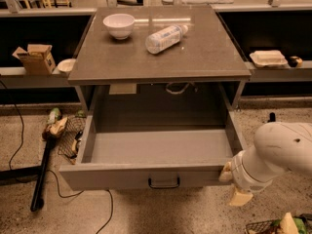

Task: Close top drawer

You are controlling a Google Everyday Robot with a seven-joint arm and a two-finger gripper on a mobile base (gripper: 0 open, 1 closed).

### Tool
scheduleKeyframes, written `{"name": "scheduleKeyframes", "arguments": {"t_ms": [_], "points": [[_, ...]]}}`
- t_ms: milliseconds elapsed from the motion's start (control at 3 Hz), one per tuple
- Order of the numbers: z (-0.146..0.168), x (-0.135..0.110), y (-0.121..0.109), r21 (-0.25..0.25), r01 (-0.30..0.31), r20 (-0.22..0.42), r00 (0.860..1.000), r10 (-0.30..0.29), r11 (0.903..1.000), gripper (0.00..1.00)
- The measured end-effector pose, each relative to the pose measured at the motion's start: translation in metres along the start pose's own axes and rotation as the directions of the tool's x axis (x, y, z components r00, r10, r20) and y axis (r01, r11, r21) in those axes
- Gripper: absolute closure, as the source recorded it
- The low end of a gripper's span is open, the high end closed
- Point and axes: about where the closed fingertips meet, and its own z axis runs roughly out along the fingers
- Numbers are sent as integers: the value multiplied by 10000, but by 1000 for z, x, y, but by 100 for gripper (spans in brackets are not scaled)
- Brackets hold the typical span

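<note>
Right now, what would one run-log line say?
top drawer: open, flat tan item and white loop at back | pincer: at its front right corner | tabletop: bowl, lying bottle

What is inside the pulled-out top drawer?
The wide gray top drawer shows a flat tan item and a white loop at the back. Its front wall hides the nearest strip of floor. The robot's tool sits at the drawer's front right corner.

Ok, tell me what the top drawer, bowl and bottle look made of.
Top drawer: matte gray, probably painted metal or laminate. Bowl: glossy white, likely ceramic. Bottle: clear plastic, see-through with label. Gripper sits at the drawer's front corner, image right.
</note>
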Motion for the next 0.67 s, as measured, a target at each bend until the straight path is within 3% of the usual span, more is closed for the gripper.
{"name": "scheduleKeyframes", "arguments": {"t_ms": [333, 667], "points": [[0, 0, 0, 0, 0, 0, 10000, 0, 10000, 0], [0, 0, 0, 0, 0, 0, 10000, 0, 10000, 0]]}}
